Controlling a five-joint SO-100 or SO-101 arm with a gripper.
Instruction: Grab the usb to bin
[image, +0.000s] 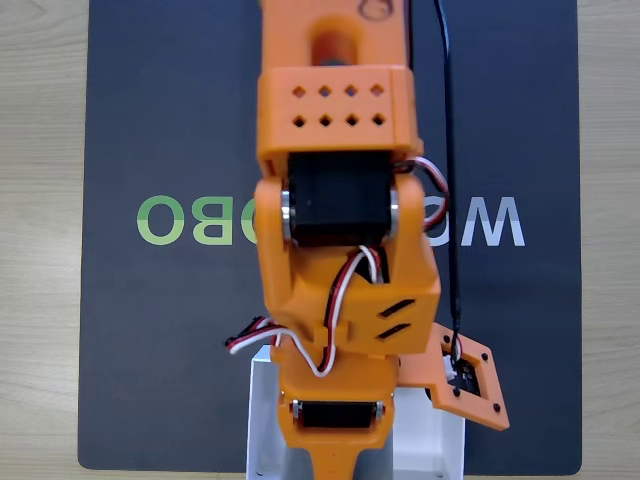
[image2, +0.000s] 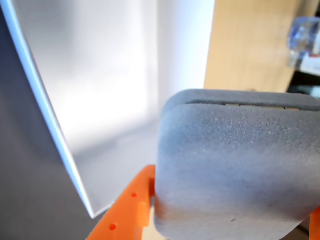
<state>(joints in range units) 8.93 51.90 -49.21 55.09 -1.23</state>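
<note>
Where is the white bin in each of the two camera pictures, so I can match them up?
Fixed view: the white bin sits at the bottom centre, on the dark mat, mostly covered by the orange arm.
Wrist view: the bin's inside takes up the upper left and centre, beside the grey usb held close to the lens.
Shared landmark: the bin's thin white wall, left of the arm in the fixed view and running diagonally at left in the wrist view.

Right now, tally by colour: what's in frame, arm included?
Orange: 1, the arm, with its gripper holding the block
Grey: 1, the usb block
White: 1, the bin
Dark: 1, the mat with printed lettering
Total: 4
</note>
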